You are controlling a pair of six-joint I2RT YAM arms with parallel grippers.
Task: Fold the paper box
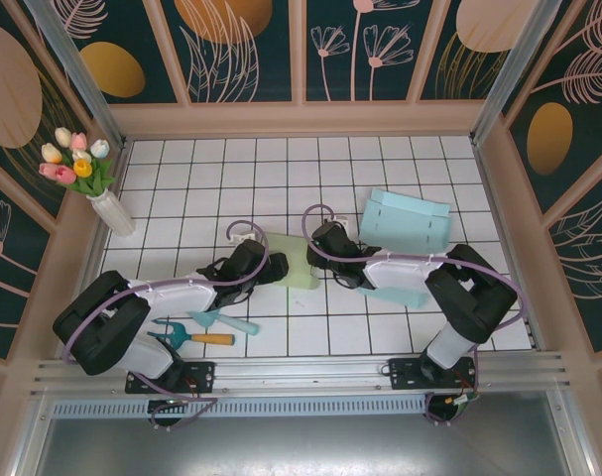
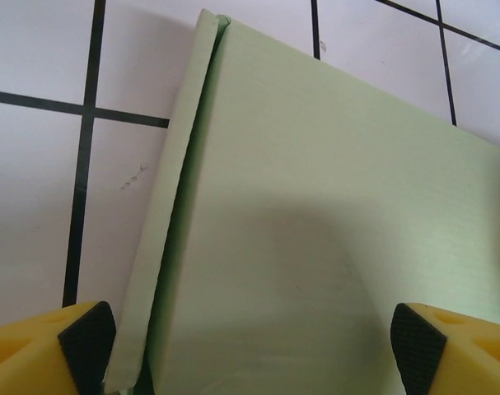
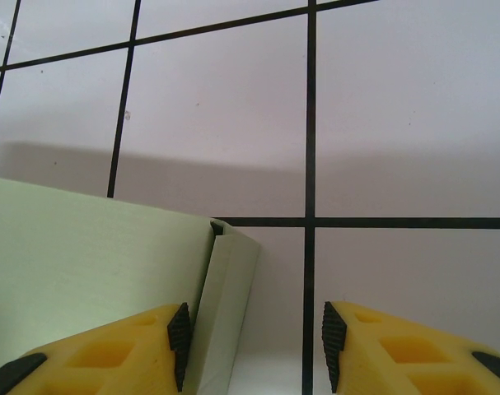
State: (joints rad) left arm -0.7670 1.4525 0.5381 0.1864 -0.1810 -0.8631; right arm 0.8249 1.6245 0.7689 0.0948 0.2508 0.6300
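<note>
The paper box (image 1: 293, 262) is pale green and lies flat on the white tiled table between my two grippers. My left gripper (image 1: 249, 266) is at its left end and my right gripper (image 1: 327, 244) at its right end. In the left wrist view the box's broad panel (image 2: 315, 230) spans the gap of my left gripper (image 2: 251, 354), whose jaws stand wide apart; a narrow side flap (image 2: 163, 247) runs beside the left pad. In the right wrist view my right gripper (image 3: 256, 346) is open around the box's other side flap (image 3: 225, 313), which touches the left pad and stands well apart from the right one.
An unfolded light-blue box (image 1: 405, 220) lies flat under the right arm, reaching out behind and in front of that arm. A vase of tulips (image 1: 104, 198) stands at the far left. A teal tool (image 1: 224, 323) and an orange-handled tool (image 1: 203, 338) lie near the left arm's base.
</note>
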